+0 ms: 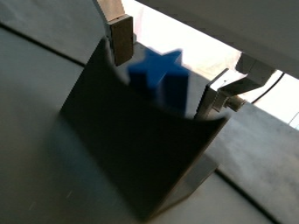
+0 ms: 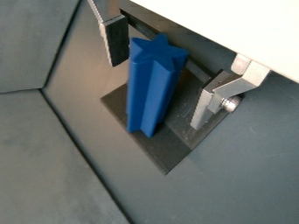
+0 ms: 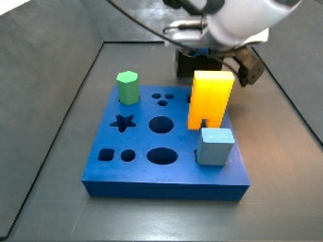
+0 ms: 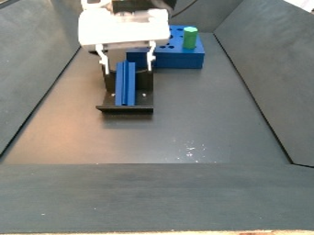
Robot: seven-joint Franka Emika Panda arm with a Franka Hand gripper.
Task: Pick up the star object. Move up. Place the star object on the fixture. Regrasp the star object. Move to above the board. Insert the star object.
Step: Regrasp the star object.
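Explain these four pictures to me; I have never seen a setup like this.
This is a robot arm with a two-finger gripper. Two pictures come from cameras on its wrist, looking down past the fingers; two come from cameras beside the table. Between the fingers stands the star object, a dark blue peg, resting on the fixture, a dark bracket. The silver fingers stand either side of the peg with gaps showing, so nothing seems gripped. A side view shows the board, a blue slab with shaped holes, carrying a green hexagonal peg, a yellow block and a pale blue cube.
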